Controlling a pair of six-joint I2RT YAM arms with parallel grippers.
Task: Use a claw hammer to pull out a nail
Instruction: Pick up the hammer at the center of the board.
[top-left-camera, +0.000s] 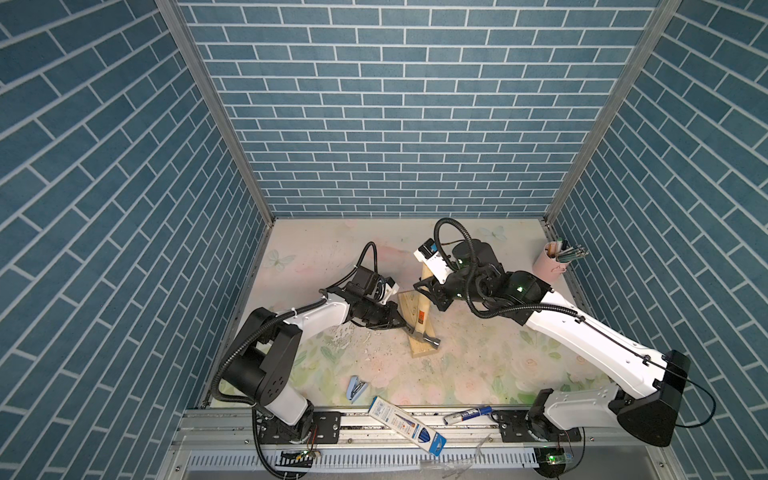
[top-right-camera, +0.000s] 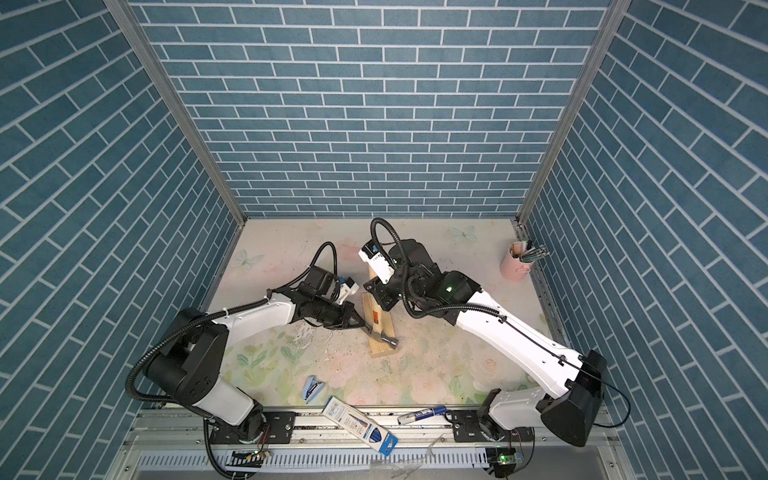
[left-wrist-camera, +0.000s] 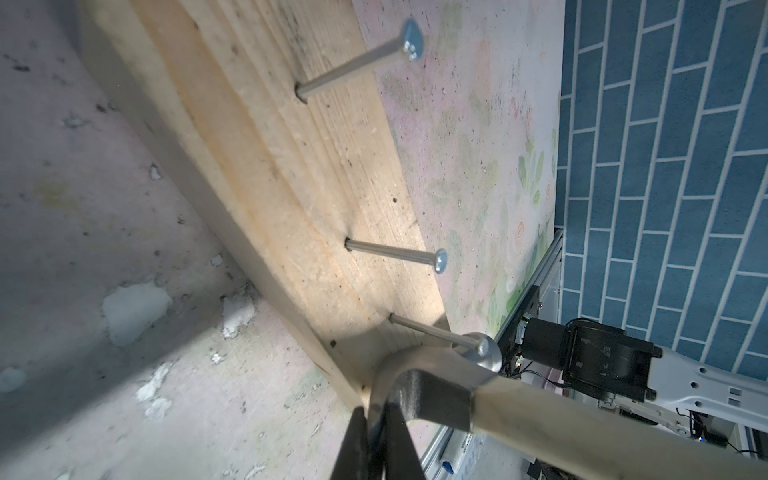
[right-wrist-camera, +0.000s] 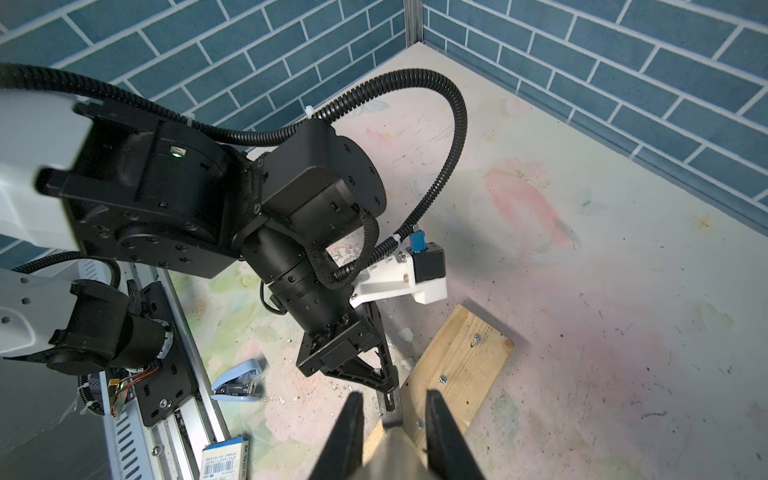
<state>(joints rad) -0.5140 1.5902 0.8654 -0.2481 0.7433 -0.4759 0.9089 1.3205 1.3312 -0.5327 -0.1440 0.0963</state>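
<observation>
The claw hammer (top-left-camera: 423, 320) (top-right-camera: 377, 320) is held up over a pale wooden block (top-left-camera: 409, 309) (right-wrist-camera: 457, 365), handle slanting steeply upward. Three nails stand up out of the block. The grey forked claw (left-wrist-camera: 436, 370) is not hooked around the nail (left-wrist-camera: 432, 332) nearest the block's end. My left gripper (left-wrist-camera: 378, 432) (top-left-camera: 401, 322) is shut on the steel head from the left side. My right gripper (right-wrist-camera: 395, 436) (top-left-camera: 432, 291) is shut on the wooden handle (right-wrist-camera: 395, 461), one finger on each side. The hammer's striking end shows in both top views and the left wrist view.
Two other nails (left-wrist-camera: 353, 62) (left-wrist-camera: 395, 253) stick out of the same block. White flakes (top-left-camera: 345, 336) litter the mat left of it. A blue stapler (top-left-camera: 357, 388), a pen box (top-left-camera: 407, 424) and a marker (top-left-camera: 467, 414) lie near the front rail. A pink cup (top-left-camera: 550, 262) stands back right.
</observation>
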